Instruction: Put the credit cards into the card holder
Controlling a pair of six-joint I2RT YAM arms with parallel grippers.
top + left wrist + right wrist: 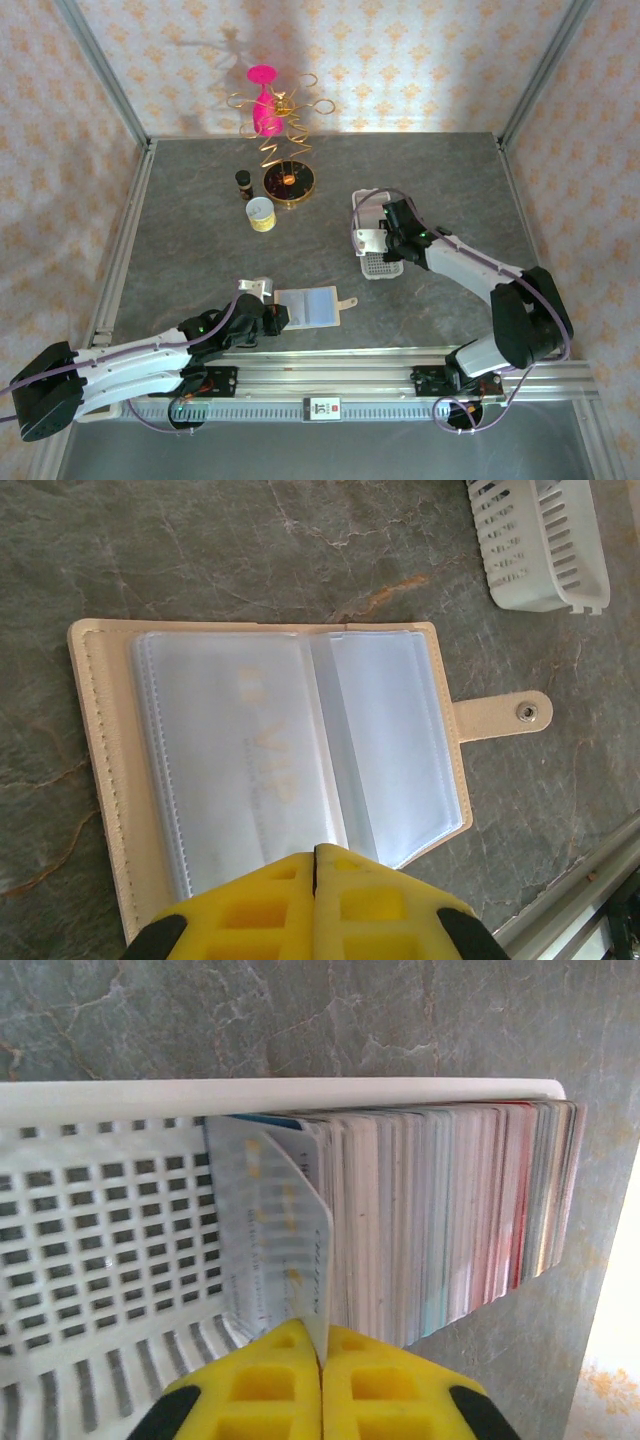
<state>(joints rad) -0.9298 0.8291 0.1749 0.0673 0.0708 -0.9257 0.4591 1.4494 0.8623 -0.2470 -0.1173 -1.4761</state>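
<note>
Our right gripper [322, 1348] is clenched on one card [270, 1220], pinching its near edge. The card stands on edge inside the tray [280, 1090] and is skewed to the left ahead of the gripper. Just to the gripper's right, a stack [440, 1200] of cards stands on edge, packed tight up to the tray's end. To the gripper's left the tray's slotted floor lies bare, which gives the card room on that side. The tray's far rim runs straight across ahead of the gripper, with tabletop [300, 1010] beyond it.

Our left gripper [315, 865] is closed, its tips meeting over the near edge of the open wallet [95, 780]. We cannot tell whether a clear sleeve [230, 760] is nipped between them. The wallet lies flat ahead of this gripper with its sleeves fanned open. Its snap tab [505, 715] sticks out to the right. Ahead of the wallet the tabletop is open. One end of the tray shows far ahead and to the right, well apart from the wallet. A metal rail [590, 880] runs close by to the gripper's right.
</note>
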